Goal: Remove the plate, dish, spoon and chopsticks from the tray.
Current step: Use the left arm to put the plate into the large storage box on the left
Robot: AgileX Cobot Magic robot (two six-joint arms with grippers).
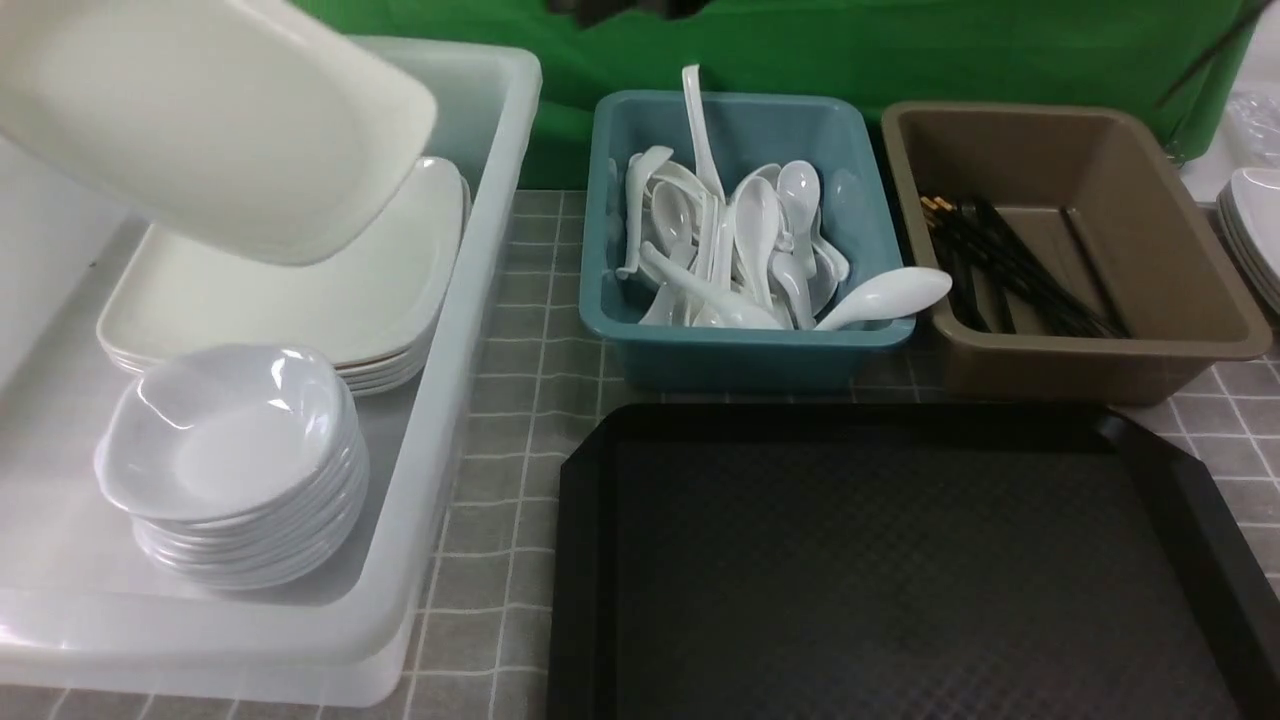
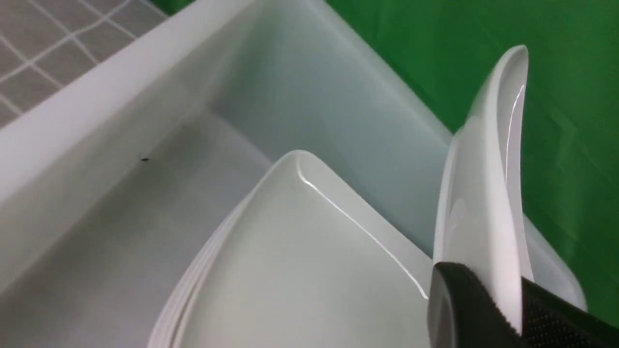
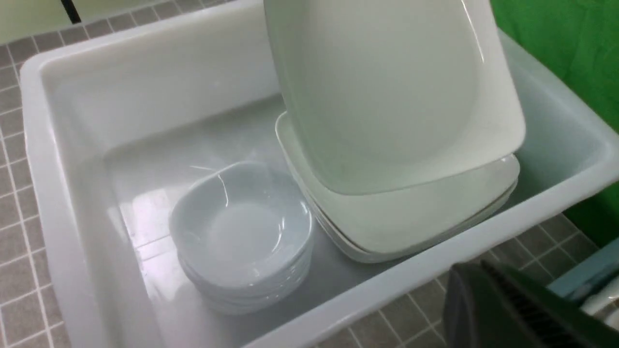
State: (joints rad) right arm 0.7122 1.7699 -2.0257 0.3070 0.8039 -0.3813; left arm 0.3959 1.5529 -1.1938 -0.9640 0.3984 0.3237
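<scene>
The left gripper (image 2: 503, 309) is clenching the rim of the large square plate (image 1: 210, 120), which is hanging steeply tilted inside the outline of the white bin (image 1: 480, 300). It is hanging directly above the stack of matching plates (image 1: 300, 300) at the bin's far end. The plate's free edge is pointing down toward that stack. Whether it is touching the top plate cannot be told. The coming move is probably a matter of levelling and lowering the plate straight onto the stack, and the left arm is the nearer one. The right gripper (image 3: 512, 309) is hovering just outside the bin's long wall, clenched, with nothing seen in it. At the bin's near end a stack of small dishes (image 1: 230, 450) is sitting beside the plates. Just beside the bin on the checked surface (image 1: 520, 400), a teal tub (image 1: 740, 355) is holding white soup spoons (image 1: 740, 240). Beyond it, farther from the bin, a brown tub (image 1: 1090, 370) is holding black chopsticks (image 1: 1010, 270). The black tray (image 1: 900, 560) is lying alongside the bin, and its visible floor is showing nothing left on it.
</scene>
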